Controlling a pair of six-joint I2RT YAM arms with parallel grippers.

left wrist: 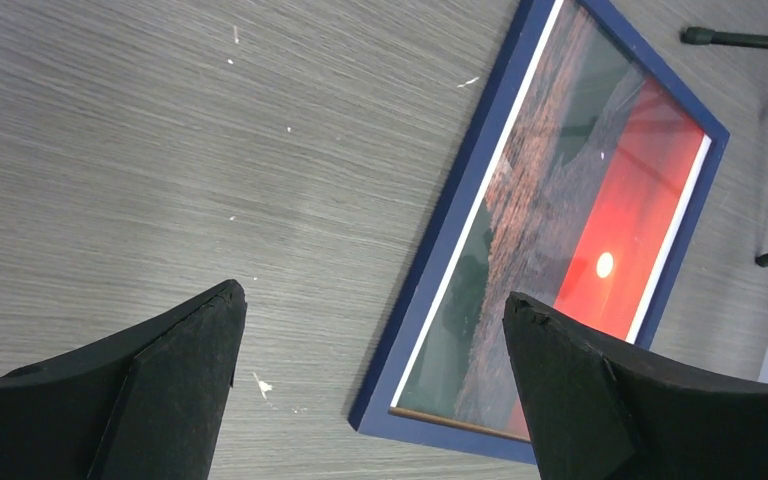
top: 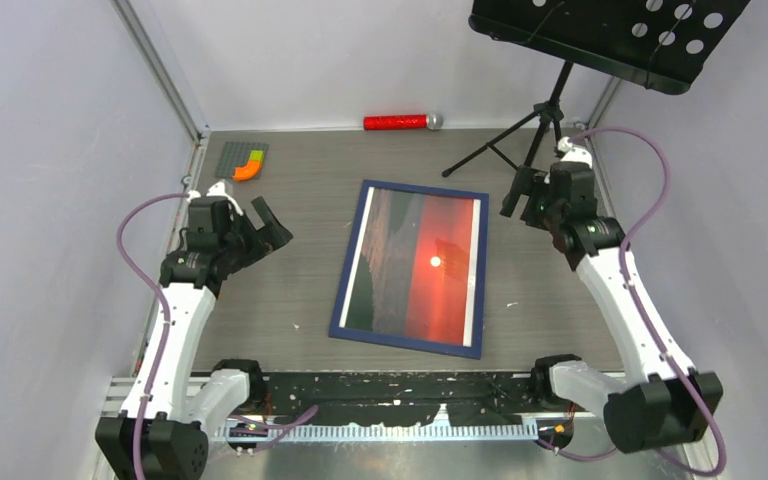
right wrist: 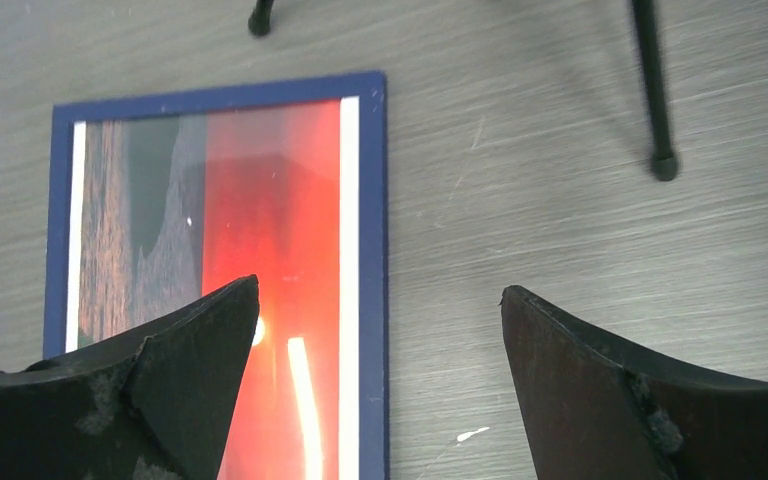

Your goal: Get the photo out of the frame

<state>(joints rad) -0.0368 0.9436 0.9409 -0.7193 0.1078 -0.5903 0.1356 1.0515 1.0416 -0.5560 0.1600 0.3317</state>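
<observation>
I see left tool [left wrist: 372,295] and right tool [right wrist: 380,288] both spread wide, empty, flanking thin dark-blue rectangular frame [top: 349,258] holding red-orange sunset photo [top: 420,262] mid-tabletop [top: 300,200].

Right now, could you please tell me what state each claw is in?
Left claw: open, holding nothing, beside the thin dark blue rectangular picture frame.
Right claw: open, holding nothing.
</observation>
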